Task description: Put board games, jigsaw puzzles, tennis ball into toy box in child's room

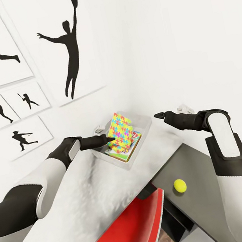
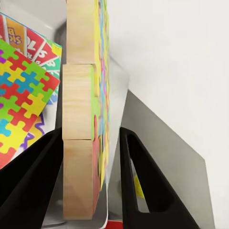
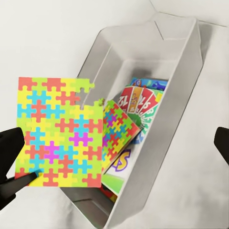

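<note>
Left tool (image 2: 90, 181) clamps upright jigsaw puzzle (image 1: 120, 132) over toy box (image 1: 146, 126); right tool (image 3: 114, 157) spread wide.

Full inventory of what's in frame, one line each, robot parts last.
toy box: 1, clear, on the white table by the wall.
held jigsaw puzzle: 1, multicolour with wooden back, upright over the box.
second jigsaw puzzle: 1, multicolour, inside the box, tilted.
board games: count unclear, colourful boxes under the puzzle in the box.
tennis ball: 1, yellow, on the grey surface.
chair: 1, red, at the table.
wall posters: several, black silhouettes on white.
left gripper: shut on the held puzzle.
right gripper: open, near the box.
</note>
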Robot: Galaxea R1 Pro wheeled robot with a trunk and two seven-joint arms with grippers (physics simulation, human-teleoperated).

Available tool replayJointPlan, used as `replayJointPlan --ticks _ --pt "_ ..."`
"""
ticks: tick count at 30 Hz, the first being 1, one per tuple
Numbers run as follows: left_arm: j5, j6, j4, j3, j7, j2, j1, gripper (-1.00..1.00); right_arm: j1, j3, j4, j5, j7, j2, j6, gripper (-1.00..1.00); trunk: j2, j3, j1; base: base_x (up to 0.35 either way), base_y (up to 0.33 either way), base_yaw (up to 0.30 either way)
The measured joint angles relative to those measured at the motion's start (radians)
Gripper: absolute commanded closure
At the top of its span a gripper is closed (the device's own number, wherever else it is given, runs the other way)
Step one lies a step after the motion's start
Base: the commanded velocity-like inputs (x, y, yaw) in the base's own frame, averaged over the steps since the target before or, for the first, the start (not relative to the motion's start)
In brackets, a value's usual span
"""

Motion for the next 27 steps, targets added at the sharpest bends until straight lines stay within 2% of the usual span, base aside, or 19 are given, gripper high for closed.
replayJointPlan --ticks 27 --pt "0.002 -0.001 -0.005 0.004 0.000 0.004 0.000 1.00 0.001 0.000 0.000 0.000 0.000 0.000 0.000 -1.00 0.000 -0.041 0.000 0.000 0.000 0.000"
